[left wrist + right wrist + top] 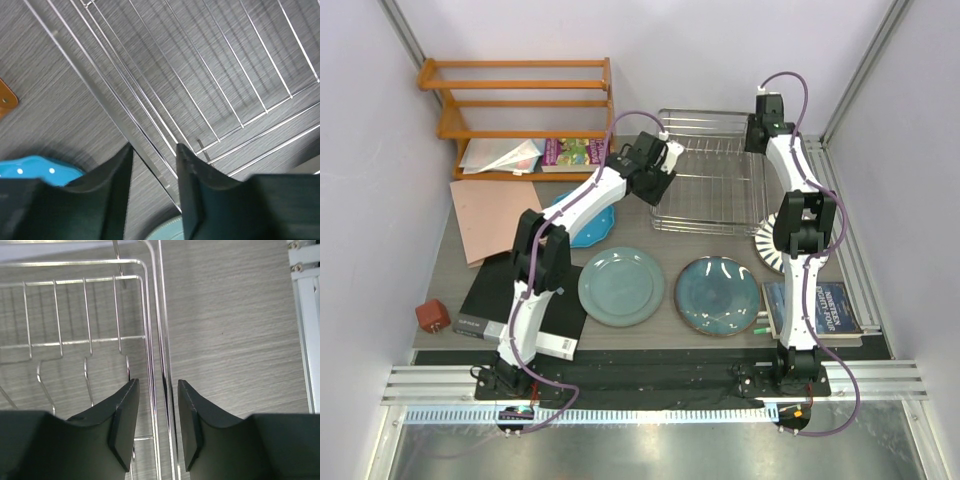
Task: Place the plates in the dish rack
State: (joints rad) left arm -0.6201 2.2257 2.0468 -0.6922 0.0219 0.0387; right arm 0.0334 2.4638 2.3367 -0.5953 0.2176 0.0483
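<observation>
The dish rack (pixel 710 180), silver wire, stands at the back middle with nothing in it. My left gripper (pixel 665 160) is at its left rim. In the left wrist view the left gripper (pixel 154 147) is open, and the rim wire runs between its fingers without touching them. My right gripper (pixel 761 128) is at the rack's far right corner. It stands open (pixel 157 382) astride the right rim wires (pixel 161 315). The blue dotted plate (pixel 590 228) lies partly under the left arm. The grey-green plate (pixel 621 286) and the teal plate (pixel 718 295) lie in front. The striped plate (pixel 765 248) is half hidden by the right arm.
An orange wooden shelf (pixel 520 100) holding papers and a book (pixel 575 152) stands at the back left. A pink sheet (pixel 495 215), a black box (pixel 510 310) and a red block (pixel 432 316) lie at the left. A blue book (pixel 825 308) lies at the front right.
</observation>
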